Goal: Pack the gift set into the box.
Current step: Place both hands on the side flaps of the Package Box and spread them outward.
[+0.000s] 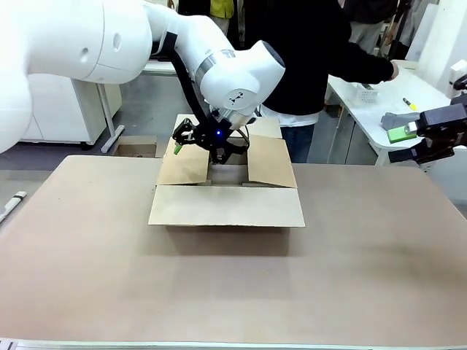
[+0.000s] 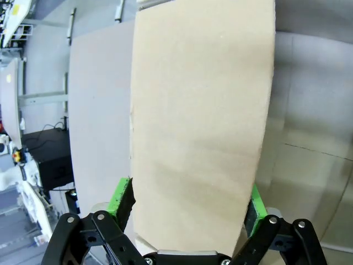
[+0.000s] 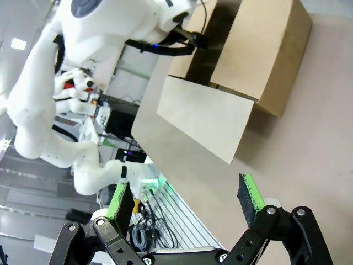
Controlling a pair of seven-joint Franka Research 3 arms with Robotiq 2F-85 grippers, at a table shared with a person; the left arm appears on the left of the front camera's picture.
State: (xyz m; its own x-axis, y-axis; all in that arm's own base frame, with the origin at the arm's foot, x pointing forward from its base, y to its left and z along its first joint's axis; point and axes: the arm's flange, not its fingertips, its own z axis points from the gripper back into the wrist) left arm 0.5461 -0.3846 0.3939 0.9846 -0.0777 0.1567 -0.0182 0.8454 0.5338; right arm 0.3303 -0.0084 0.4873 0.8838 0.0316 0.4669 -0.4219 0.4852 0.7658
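Observation:
The box stands at the table's far middle with its front and back flaps spread and its side flaps folded inward. My left gripper hangs over its left side flap, pointing down. In the left wrist view that flap lies just beyond my left gripper, whose fingers stand wide open on either side of it. At the far right my right gripper is held above the table edge, open and holding nothing. The right wrist view looks past my right gripper at the box. The gift set is out of view.
A person in a black top stands behind the box, one hand stretched over a white side table with small items. A smaller brown carton sits on the floor at far left. Bare tabletop spreads in front.

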